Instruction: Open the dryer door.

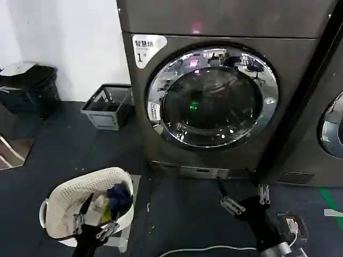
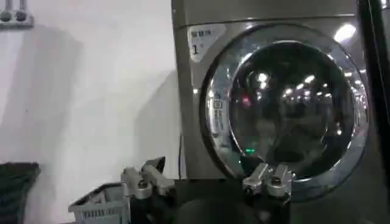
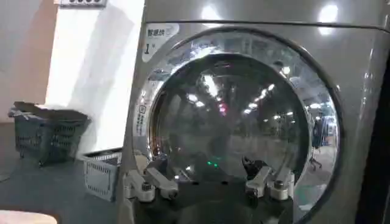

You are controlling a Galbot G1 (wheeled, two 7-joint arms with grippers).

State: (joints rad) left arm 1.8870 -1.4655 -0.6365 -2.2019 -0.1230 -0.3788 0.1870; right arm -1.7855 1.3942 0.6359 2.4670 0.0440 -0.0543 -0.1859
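The dryer door (image 1: 213,96) sits shut and flush in the machine front, so the right gripper (image 1: 247,201), low before it with fingers spread wide, should rise to the chrome rim's edge and pull outward, while the left gripper (image 1: 96,225), also wide, waits over the white basket (image 1: 64,201).

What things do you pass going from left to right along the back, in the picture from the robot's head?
Dark basket → grey crate → dryer door, shut → neighbouring machine's round door.

laundromat, numbered dryer (image 1: 214,96), neighbouring machine (image 1: 329,123), laundry baskets (image 1: 107,106)
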